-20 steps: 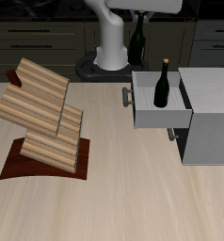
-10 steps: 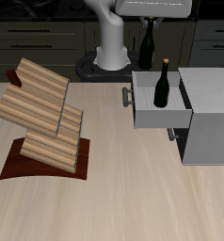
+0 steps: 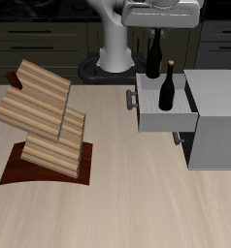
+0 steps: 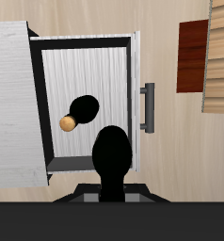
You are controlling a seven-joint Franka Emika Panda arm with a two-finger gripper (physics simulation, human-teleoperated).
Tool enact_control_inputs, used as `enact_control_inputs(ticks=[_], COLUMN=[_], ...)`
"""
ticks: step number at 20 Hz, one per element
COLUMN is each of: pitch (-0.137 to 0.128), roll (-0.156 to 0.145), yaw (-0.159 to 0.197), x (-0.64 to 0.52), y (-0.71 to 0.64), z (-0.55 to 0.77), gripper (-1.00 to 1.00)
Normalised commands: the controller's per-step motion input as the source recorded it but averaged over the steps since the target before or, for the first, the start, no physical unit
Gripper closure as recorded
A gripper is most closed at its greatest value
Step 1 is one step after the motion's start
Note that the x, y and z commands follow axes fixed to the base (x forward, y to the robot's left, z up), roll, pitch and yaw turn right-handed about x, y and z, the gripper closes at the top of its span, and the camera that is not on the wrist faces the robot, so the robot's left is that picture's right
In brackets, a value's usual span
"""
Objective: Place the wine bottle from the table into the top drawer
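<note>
- Since the earlier frames, the held bottle has been carried from behind the cabinet toward the drawer; it now hangs lower and nearer the drawer's back edge, while the bottle inside the drawer has stayed put.
- Exterior view: the gripper [image 3: 154,27] is seen at the far edge of the scene, clamped on the neck of the wine bottle [image 3: 154,56], which hangs upright just behind the open drawer.
- Exterior view: the top drawer [image 3: 166,108] is pulled out toward the rack side, its dark bar handle [image 3: 130,99] facing that way.
- Exterior view: a second bottle [image 3: 168,88] with a tan cork is standing upright inside the drawer, just beside the held bottle; contact between the two cannot be judged.
- Exterior view: the grey cabinet [image 3: 216,131] is at the right; the lower drawer handle [image 3: 177,139] shows below the open drawer.
- Exterior view: the slatted wooden rack [image 3: 45,114] on its dark red base [image 3: 45,170] rests on the table [image 3: 127,208], well apart from the drawer.
- Wrist view: the wine bottle [image 4: 111,160] is seen end-on as a dark shape directly under the camera, overlapping the drawer's edge.
- Wrist view: the second bottle [image 4: 79,111] is seen from above inside the top drawer [image 4: 109,80], its cork pointing at the camera.
- Wrist view: the fingertips show at the bottom, on both sides of the held bottle's neck.
</note>
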Motion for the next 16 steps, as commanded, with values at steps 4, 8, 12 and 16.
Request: enact_control_inputs(ticks=[4, 8, 12, 16], pitch=[0.041, 0.022, 0.034, 0.007], roll=[0.010, 0.002, 0.013, 0.003], yaw=[-0.005, -0.029, -0.022, -0.002], x=[0.02, 0.01, 0.04, 0.01], y=[0.01, -0.07, -0.06, 0.01], z=[-0.21, -0.10, -0.19, -0.08], gripper=[1.00, 1.00, 1.00, 1.00])
